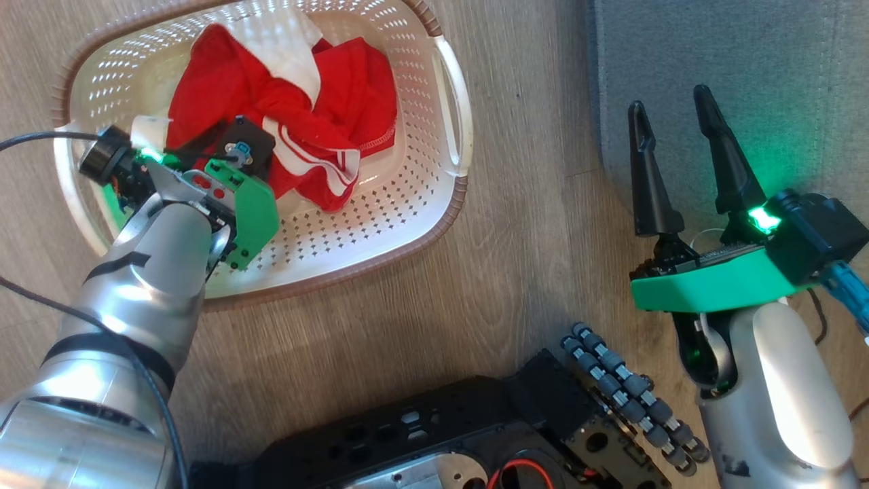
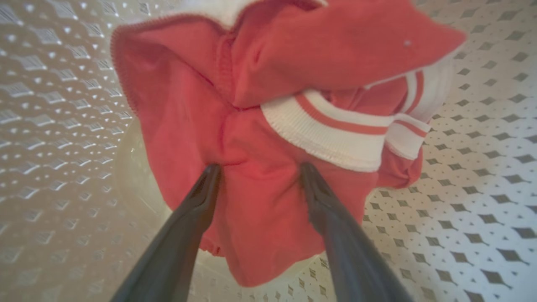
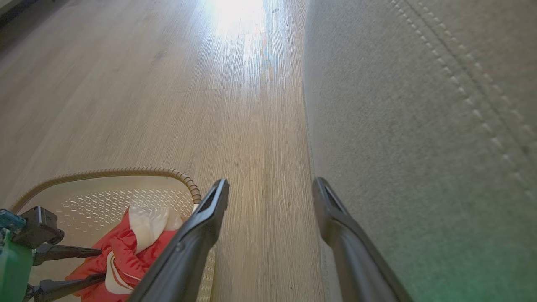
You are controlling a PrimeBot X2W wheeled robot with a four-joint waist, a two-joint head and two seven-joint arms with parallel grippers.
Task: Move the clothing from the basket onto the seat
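Your left arm (image 1: 149,272) reaches down and forward, left gripper (image 2: 258,167) with its 2 fingers spread apart; your right gripper (image 1: 669,95) hangs parted too, fingers pointing forward.

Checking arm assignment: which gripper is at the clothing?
The left gripper: open, fingertips against the red clothing inside the basket. The right gripper hangs open by the seat, away from the basket.

I see clothing (image 1: 224,95): soft matt red cloth, ribbed white trim | basket (image 1: 380,224): glossy perforated cream plastic, braided brown rim | seat (image 1: 747,75): rough matt grey fabric | floor (image 1: 529,204): wood-grain, satin sheen
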